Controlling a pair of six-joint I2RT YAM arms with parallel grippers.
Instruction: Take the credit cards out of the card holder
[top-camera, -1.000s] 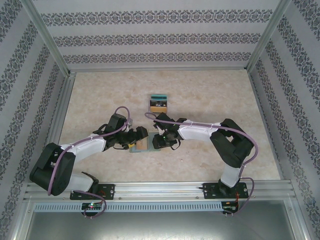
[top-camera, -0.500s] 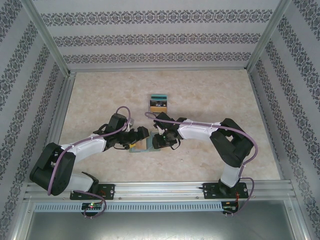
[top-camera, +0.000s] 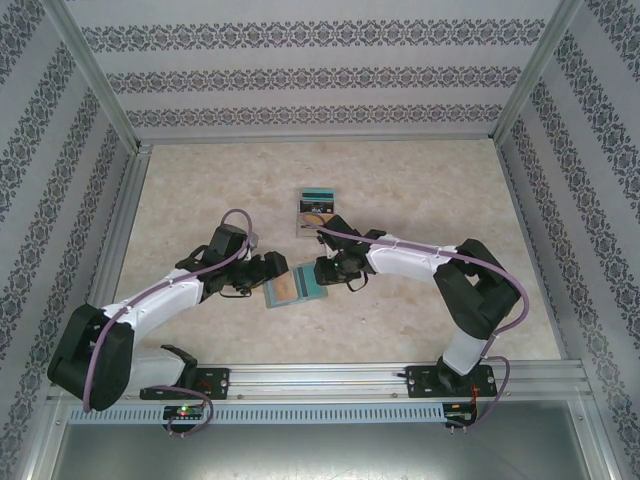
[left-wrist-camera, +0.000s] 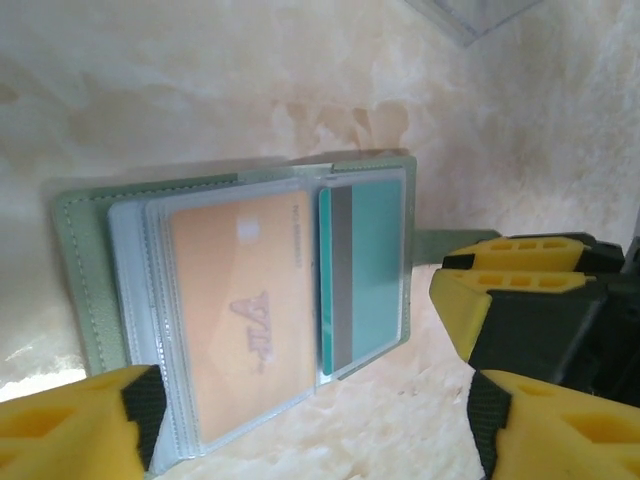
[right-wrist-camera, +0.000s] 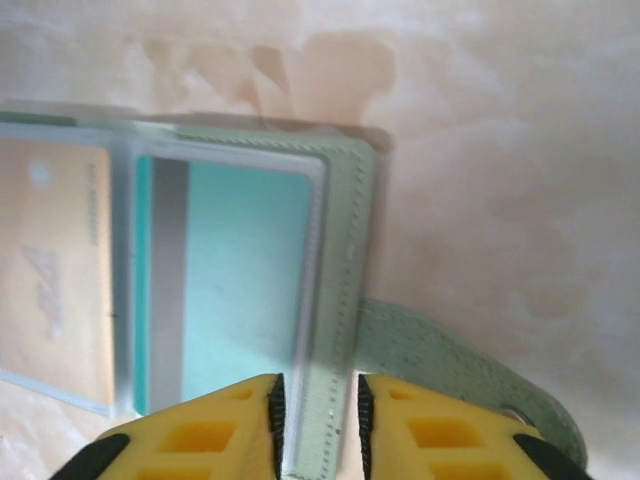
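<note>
Left gripper (left-wrist-camera: 315, 392): released, jaws spread wide with nothing clamped. In the overhead view it is raised at the 9 o'clock side of the card holder (top-camera: 293, 288). In its own wrist view its yellow fingers (left-wrist-camera: 70, 430) stand to either side of the holder's near edge.
Left gripper's contact: the finger at 7 o'clock of the wrist view sits right at the corner of the clear sleeve (left-wrist-camera: 130, 300). I cannot tell whether it touches.
Card holder's place: open flat on the table (top-camera: 200, 180), a little toward 6 o'clock from the middle, between the two grippers, pockets facing up.
Orange card (left-wrist-camera: 235, 310): in the left clear pocket, fully tucked in, pale print showing.
Teal card (left-wrist-camera: 368, 265): in the right pocket just beside the orange one, a grey stripe along its left edge, inside its sleeve.
Tab (right-wrist-camera: 445, 365): sticks out from the holder's right edge toward 3 o'clock and lies on the table.
Right gripper (right-wrist-camera: 317, 405): still partly open and closing, with the holder's grey-green cover edge between its pads, just beside the tab. In the overhead view it is at the holder's 2 o'clock.
Clear stand (top-camera: 318, 208): upright at 12 o'clock from the holder and apart from it, with a teal card and a dark card in it.
</note>
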